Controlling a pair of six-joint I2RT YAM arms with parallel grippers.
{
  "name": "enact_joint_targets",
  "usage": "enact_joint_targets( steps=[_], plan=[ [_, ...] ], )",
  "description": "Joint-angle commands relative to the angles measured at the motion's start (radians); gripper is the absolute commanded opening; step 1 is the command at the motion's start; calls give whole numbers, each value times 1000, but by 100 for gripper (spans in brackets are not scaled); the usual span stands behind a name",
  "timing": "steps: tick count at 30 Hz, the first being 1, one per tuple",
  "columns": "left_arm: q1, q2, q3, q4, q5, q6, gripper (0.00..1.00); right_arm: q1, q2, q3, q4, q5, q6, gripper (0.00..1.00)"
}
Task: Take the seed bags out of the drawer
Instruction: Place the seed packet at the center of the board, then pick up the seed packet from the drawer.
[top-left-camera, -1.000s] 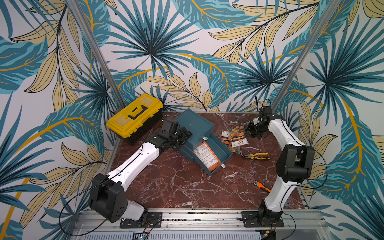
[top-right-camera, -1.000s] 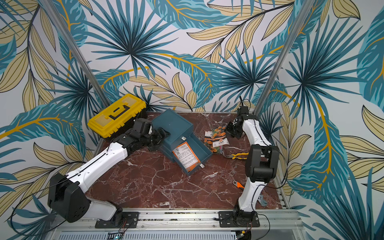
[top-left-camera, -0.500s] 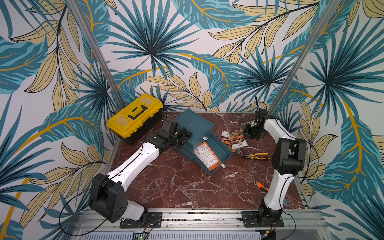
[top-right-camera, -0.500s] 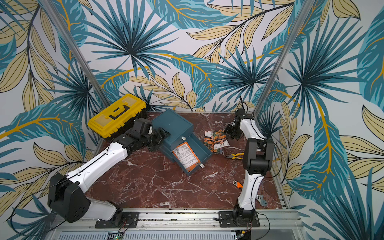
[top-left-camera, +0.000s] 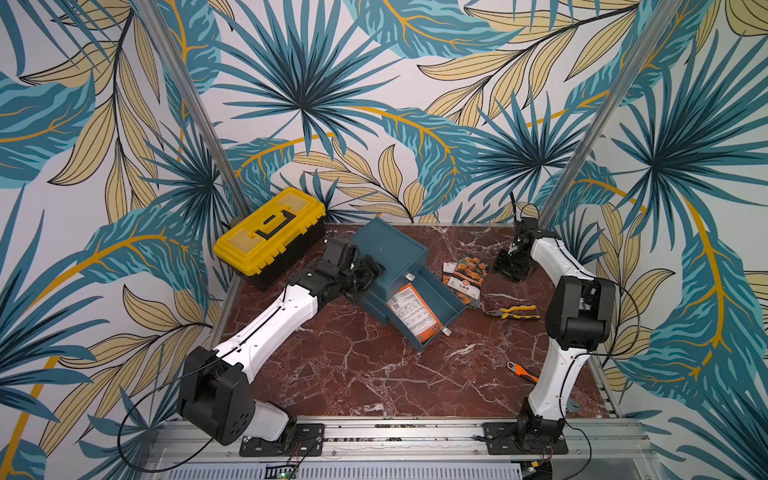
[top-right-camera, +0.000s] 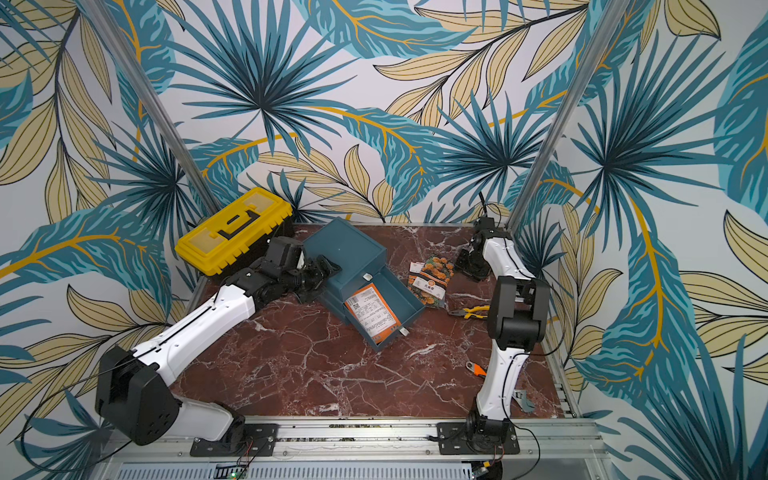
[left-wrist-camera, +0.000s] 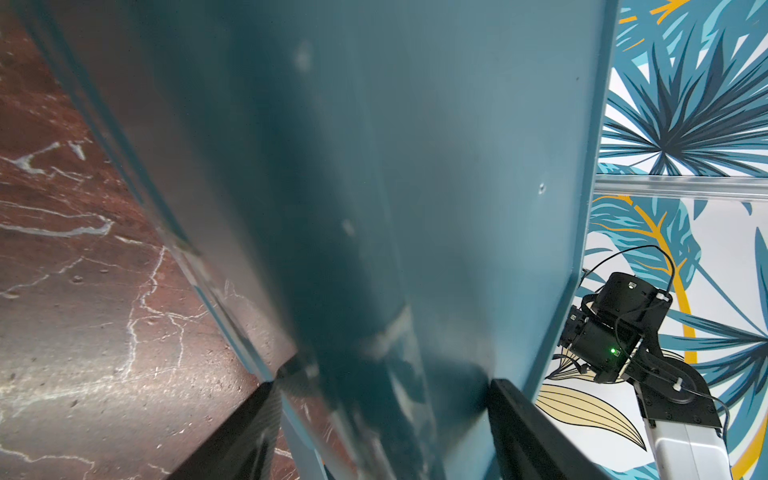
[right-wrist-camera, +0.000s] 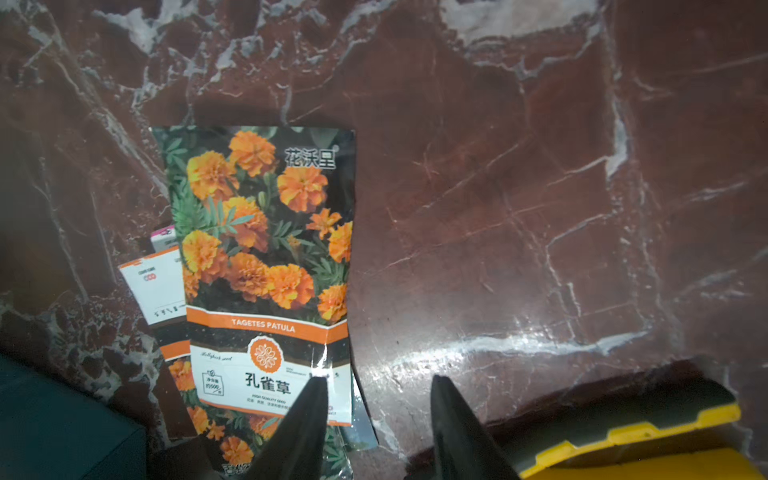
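Packets are piling up outside the drawer: the glossy orange-marigold seed bag (right-wrist-camera: 266, 257) is now lying free on the red marble surface (right-wrist-camera: 540, 187), overlapping other bags. The right pincer (right-wrist-camera: 378, 382) is just parting, roughly half-wide and empty. One orange-and-white seed bag (top-left-camera: 413, 309) is still lying in the open teal drawer (top-left-camera: 440, 297), awaiting removal. The left pincer (top-left-camera: 374, 270) is clamping the teal cabinet (top-left-camera: 390, 245).

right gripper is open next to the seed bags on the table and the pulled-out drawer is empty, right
Not quite: the pulled-out drawer is not empty. One seed bag lies in it, printed back up, as both top views show. The rest holds: the right gripper is open next to the seed bags on the table, as the right wrist view shows.
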Motion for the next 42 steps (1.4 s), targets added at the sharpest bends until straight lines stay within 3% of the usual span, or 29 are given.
enact_joint_targets(
  steps=[1,12,16,22,31,42],
  plan=[
    [-7,-21,-25,-9,18,20,82,-1,-93,-29,-31,12,-21,51],
    [-7,-30,-39,3,5,18,82,81,-431,-178,40,-210,-28,59],
    [-7,-40,-48,4,-2,18,82,180,-534,-254,69,-298,-32,61],
    [-7,-51,-59,2,-10,15,82,361,-613,-353,113,-304,-4,62],
    [-7,-57,-55,-5,-21,14,82,527,-543,-445,221,-250,62,61],
    [-7,-56,-45,-9,-20,11,82,586,-415,-457,279,-174,71,64]
  ],
)
